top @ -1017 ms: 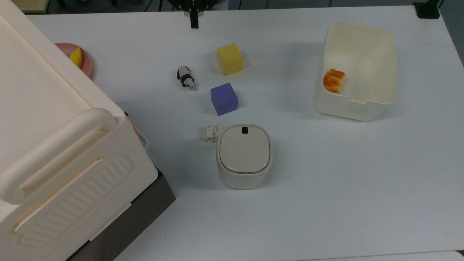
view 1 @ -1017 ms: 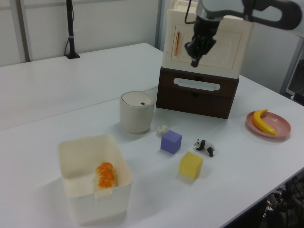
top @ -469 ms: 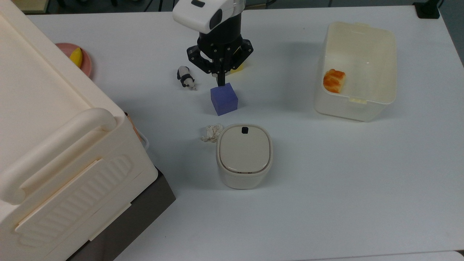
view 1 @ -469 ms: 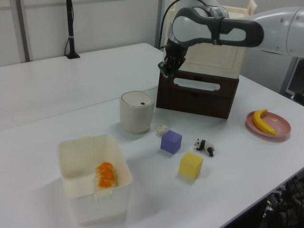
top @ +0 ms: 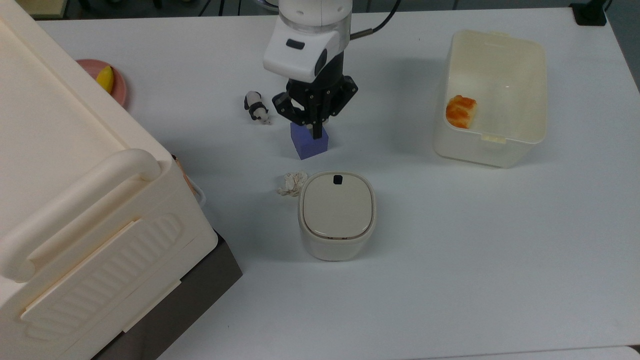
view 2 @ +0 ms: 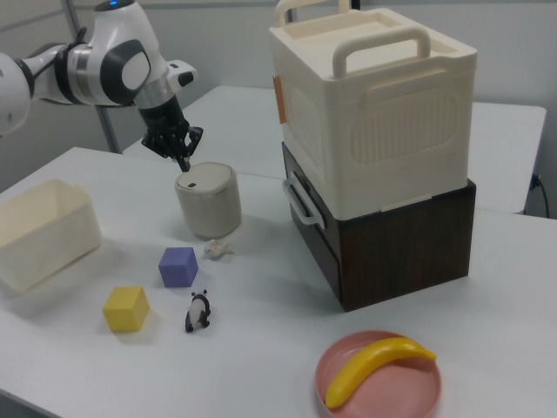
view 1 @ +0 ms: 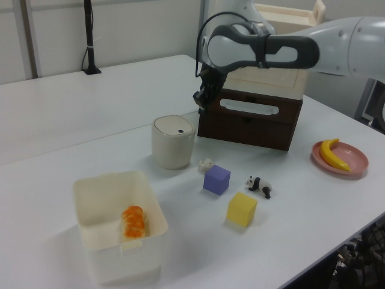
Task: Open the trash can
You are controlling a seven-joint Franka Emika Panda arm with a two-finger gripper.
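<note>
- Gripper (top: 317,133) is hanging short of the bin (top: 336,215), fingers pinched together and empty, likely to poke.
- It's lining up on the lid's button (top: 337,179), mid-table.

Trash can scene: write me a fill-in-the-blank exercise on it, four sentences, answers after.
1. The trash can has its lid ____.
2. The small button on its lid is ____ in colour.
3. In the top view, the end effector is over the ____ cube.
4. The pink plate holds a ____.

Missing words: closed; black; purple; banana
</note>
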